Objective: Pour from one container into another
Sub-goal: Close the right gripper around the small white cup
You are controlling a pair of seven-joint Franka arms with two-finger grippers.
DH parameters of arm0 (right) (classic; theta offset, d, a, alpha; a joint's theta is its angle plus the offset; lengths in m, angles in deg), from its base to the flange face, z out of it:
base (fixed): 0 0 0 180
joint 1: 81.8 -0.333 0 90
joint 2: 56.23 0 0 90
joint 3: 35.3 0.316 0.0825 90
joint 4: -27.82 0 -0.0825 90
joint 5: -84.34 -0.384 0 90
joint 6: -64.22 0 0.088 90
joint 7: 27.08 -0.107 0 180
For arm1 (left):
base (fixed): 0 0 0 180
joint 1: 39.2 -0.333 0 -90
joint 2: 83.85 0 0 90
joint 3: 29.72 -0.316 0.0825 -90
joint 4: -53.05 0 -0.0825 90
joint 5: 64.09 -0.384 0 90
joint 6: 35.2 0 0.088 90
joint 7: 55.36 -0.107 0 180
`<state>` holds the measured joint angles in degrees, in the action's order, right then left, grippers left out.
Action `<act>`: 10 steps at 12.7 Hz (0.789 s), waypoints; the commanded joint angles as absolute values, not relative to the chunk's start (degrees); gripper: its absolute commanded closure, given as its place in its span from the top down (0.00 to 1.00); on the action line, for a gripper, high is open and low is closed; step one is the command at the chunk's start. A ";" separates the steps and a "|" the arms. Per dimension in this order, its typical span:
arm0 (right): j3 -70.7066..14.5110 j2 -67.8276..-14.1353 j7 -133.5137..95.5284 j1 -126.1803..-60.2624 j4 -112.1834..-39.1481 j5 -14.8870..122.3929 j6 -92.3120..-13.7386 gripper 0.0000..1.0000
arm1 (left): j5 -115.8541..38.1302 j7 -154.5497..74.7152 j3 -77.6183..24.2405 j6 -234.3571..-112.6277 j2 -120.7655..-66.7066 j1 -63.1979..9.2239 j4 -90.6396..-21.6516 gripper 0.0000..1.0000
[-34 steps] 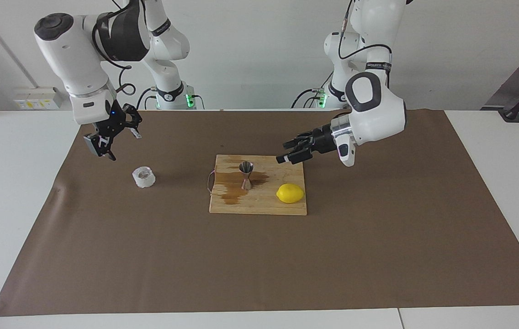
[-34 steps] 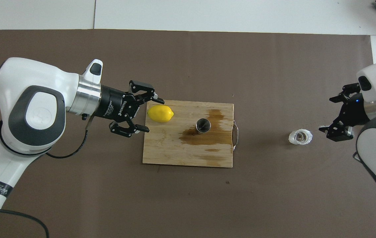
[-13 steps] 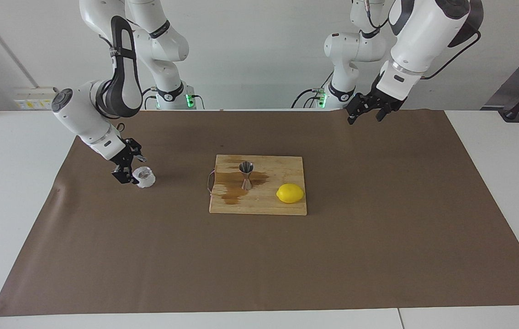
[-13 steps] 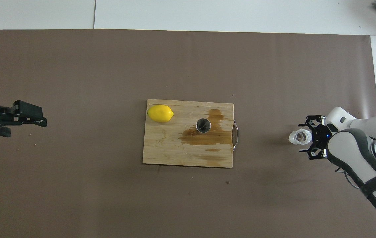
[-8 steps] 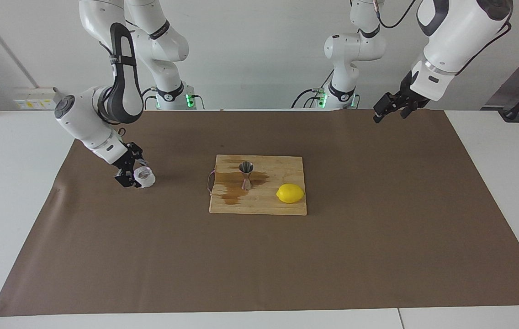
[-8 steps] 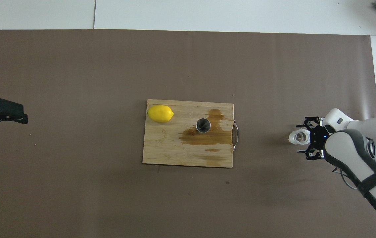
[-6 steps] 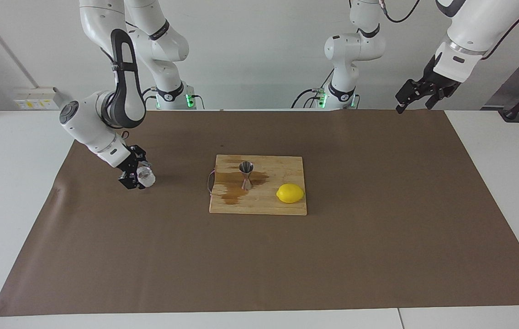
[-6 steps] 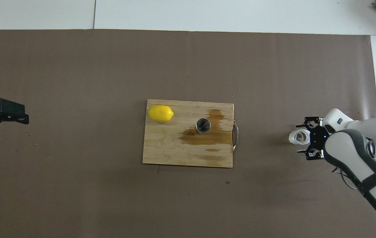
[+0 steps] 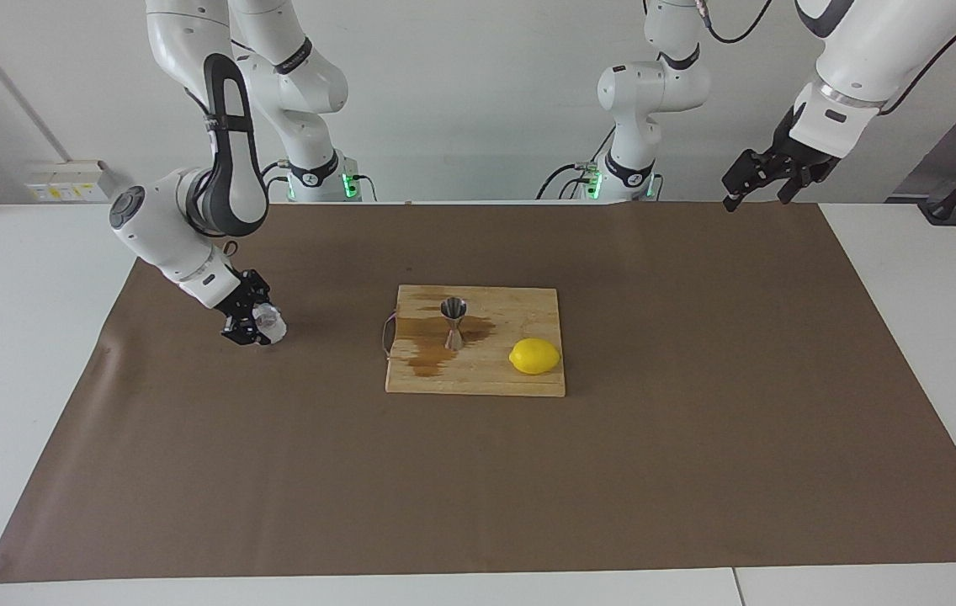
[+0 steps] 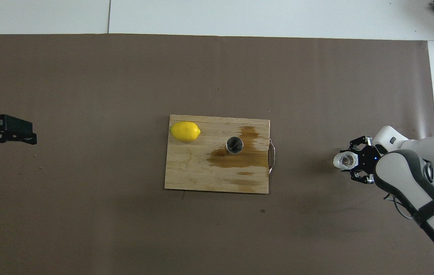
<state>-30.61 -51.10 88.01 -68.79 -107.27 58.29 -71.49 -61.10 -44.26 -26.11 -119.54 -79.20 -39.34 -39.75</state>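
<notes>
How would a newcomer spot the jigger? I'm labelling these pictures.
Find the wooden board in the middle of the brown mat. The jigger stands upright on its stained part, toward the right arm's end. Unlike the yellow lemon beside it, it is shiny steel, hourglass-shaped.

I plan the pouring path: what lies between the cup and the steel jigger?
Only bare brown paper, then the board's metal handle and wet wood. The overhead view shows it between cup and jigger.

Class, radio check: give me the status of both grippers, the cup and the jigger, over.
Right gripper shut on cup, down on the mat. Left gripper open, raised, waiting. Jigger upright on board, beside lemon. Board's handle between cup and jigger.
</notes>
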 commanded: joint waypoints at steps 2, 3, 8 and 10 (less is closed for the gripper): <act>-30.11 -53.06 89.38 -68.87 -106.22 56.22 -68.86 0.01 | -62.68 -45.43 -26.20 -120.18 -78.93 -38.94 -40.11 1.00; -29.94 -53.59 88.77 -69.05 -104.82 55.61 -67.02 0.01 | -62.68 -45.52 -26.20 -120.88 -78.93 -38.77 -40.11 1.00; -29.59 -59.82 71.24 -76.58 -102.00 56.30 -63.75 0.01 | -63.56 -46.57 -26.11 -122.38 -79.19 -39.11 -39.85 1.00; -29.50 -59.93 61.13 -80.46 -98.50 59.97 -61.57 0.03 | -63.65 -47.53 -26.11 -122.56 -79.19 -39.20 -39.85 1.00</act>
